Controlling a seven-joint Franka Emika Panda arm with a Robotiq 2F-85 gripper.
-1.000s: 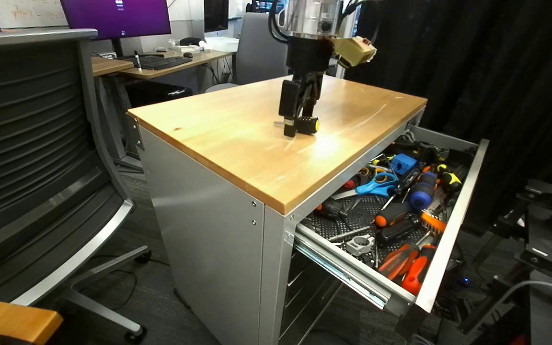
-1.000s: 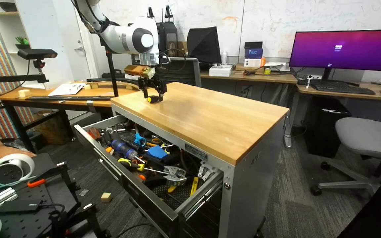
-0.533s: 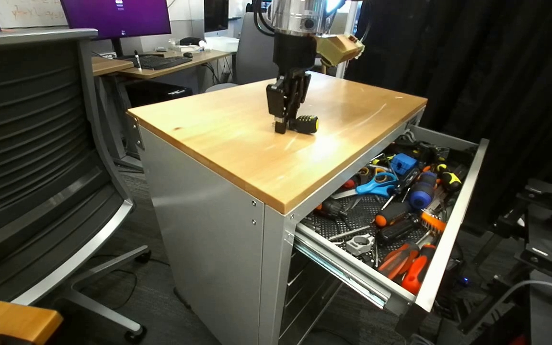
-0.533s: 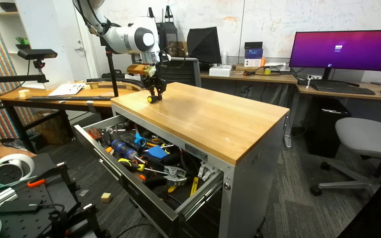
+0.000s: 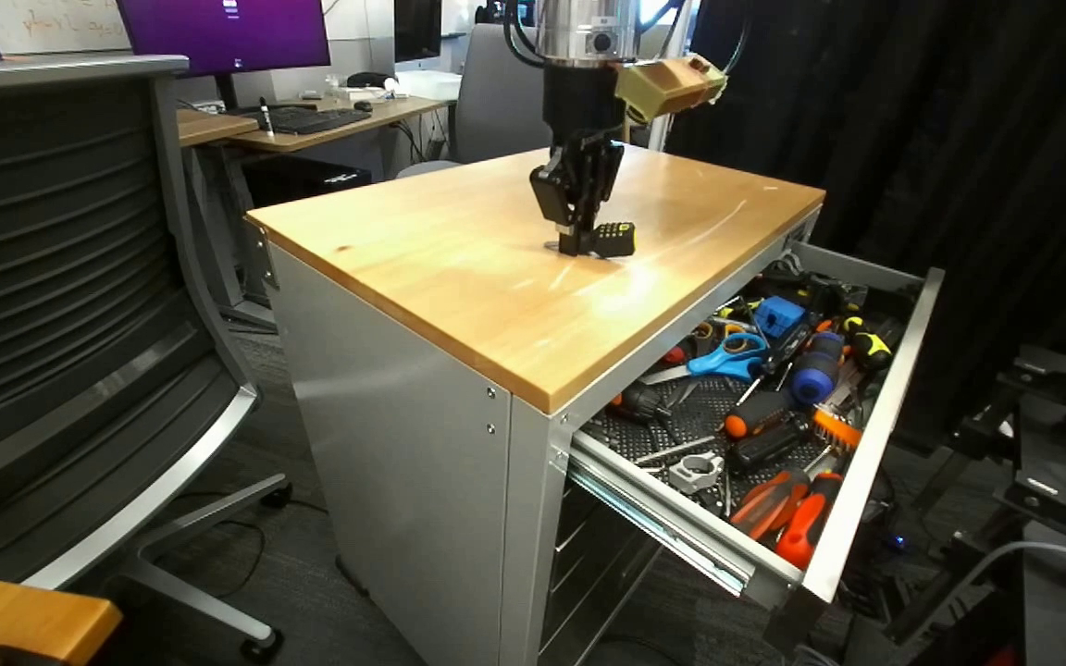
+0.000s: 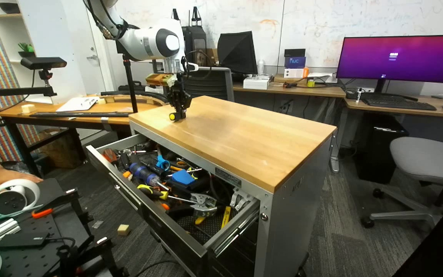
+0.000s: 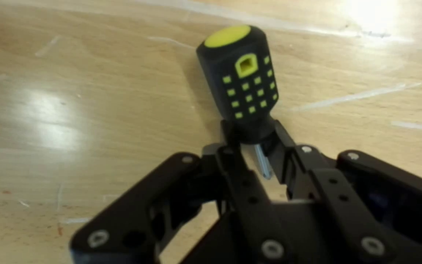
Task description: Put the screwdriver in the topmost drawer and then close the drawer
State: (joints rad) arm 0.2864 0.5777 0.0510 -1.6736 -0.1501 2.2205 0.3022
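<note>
The screwdriver point(image 7: 238, 79), stubby and black with yellow dots and a yellow end cap, lies on the wooden top. Its short metal shaft point(image 7: 263, 163) points back between my fingers. My gripper point(image 7: 254, 129) points down at it, with a finger against each side of the handle's narrow neck. In both exterior views the screwdriver point(image 5: 616, 239) rests at the fingertips, its yellow end point(image 6: 172, 116) facing the drawer side. The topmost drawer point(image 5: 873, 444) is pulled well out, full of tools.
Inside the drawer lie blue scissors point(image 5: 730, 359), orange-handled tools point(image 5: 801, 532) and a blue-handled tool point(image 6: 141, 172). A dark cart point(image 6: 33, 234) stands in front of the drawer. An office chair point(image 5: 80, 277) is beside the cabinet's end.
My jaws have come together from wide apart onto the screwdriver's neck. The gripper has turned somewhat, and the screwdriver's handle has shifted slightly towards the drawer side.
</note>
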